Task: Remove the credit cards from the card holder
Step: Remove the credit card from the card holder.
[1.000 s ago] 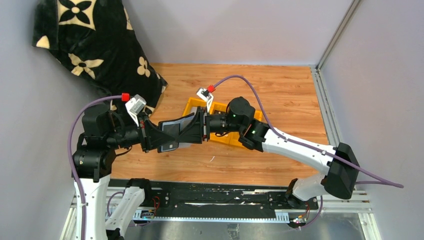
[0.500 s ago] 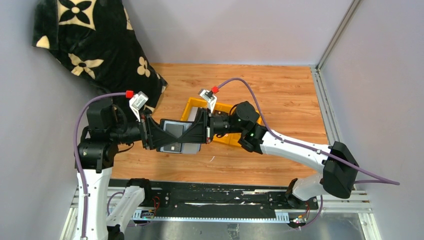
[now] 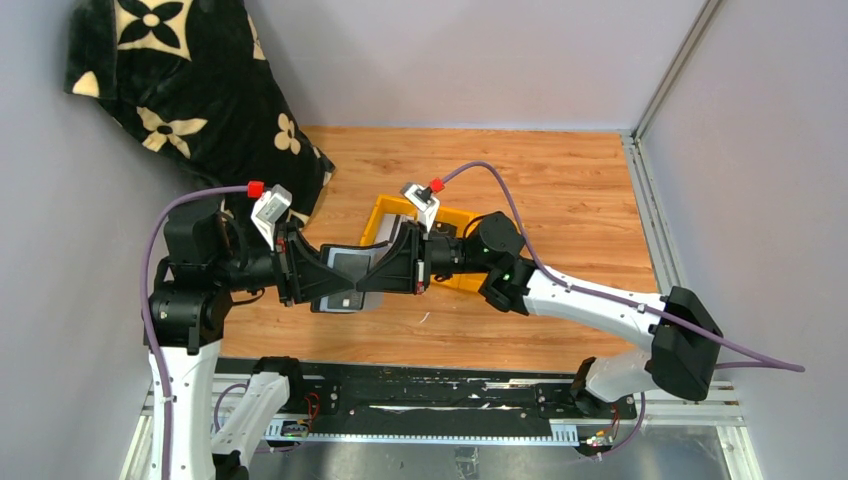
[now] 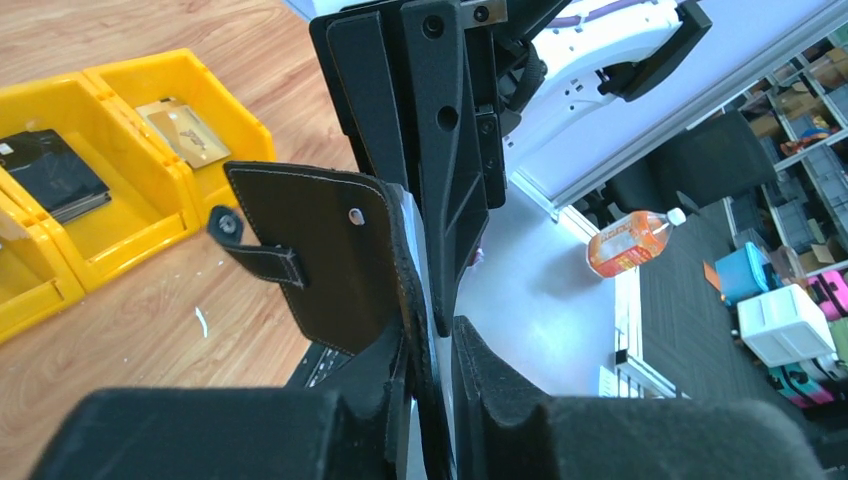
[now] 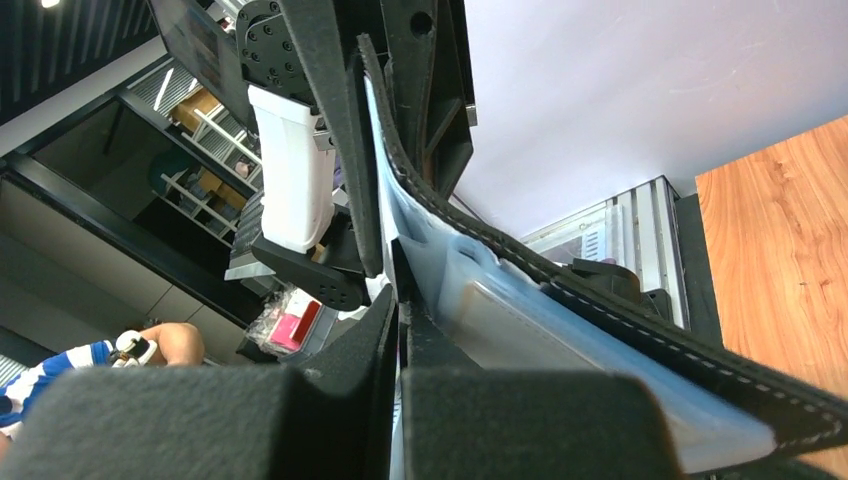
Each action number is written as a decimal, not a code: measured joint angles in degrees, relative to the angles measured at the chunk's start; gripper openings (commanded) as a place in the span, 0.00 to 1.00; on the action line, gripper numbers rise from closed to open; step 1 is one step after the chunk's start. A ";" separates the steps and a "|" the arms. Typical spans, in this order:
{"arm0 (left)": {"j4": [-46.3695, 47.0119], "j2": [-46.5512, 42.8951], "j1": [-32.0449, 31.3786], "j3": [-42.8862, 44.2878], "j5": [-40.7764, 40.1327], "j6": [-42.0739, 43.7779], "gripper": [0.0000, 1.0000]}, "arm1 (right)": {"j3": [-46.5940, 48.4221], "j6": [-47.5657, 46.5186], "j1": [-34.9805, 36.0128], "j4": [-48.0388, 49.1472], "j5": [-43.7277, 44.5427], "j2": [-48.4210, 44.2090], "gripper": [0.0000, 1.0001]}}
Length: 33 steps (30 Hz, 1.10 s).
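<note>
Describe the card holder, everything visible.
The card holder is a black, leather-like bifold with pale stitching, a small snap tab and a pale grey-blue pocketed inside. It is held open, up off the table, near the yellow tray, pinched from opposite sides by the left gripper and the right gripper.

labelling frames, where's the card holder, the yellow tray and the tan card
card holder point(image 4: 335, 270), left wrist view, black outer flap
yellow tray point(image 4: 226, 100), left wrist view, side wall
tan card point(image 4: 185, 132), left wrist view, its face

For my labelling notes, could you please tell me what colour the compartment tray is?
Yellow; the tray shows best in the left wrist view.
</note>
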 measured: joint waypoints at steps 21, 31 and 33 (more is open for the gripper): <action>0.00 -0.42 -0.02 1.66 2.45 0.00 0.06 | -2.51 4.09 -0.17 7.06 0.28 -2.40 0.00; -0.04 0.50 -0.07 2.38 2.56 -0.04 0.06 | -5.20 3.41 -0.39 7.13 1.11 -5.22 0.00; -0.07 0.50 -0.07 2.64 2.58 -0.02 0.04 | -5.64 2.99 -0.44 6.80 1.14 -5.95 0.00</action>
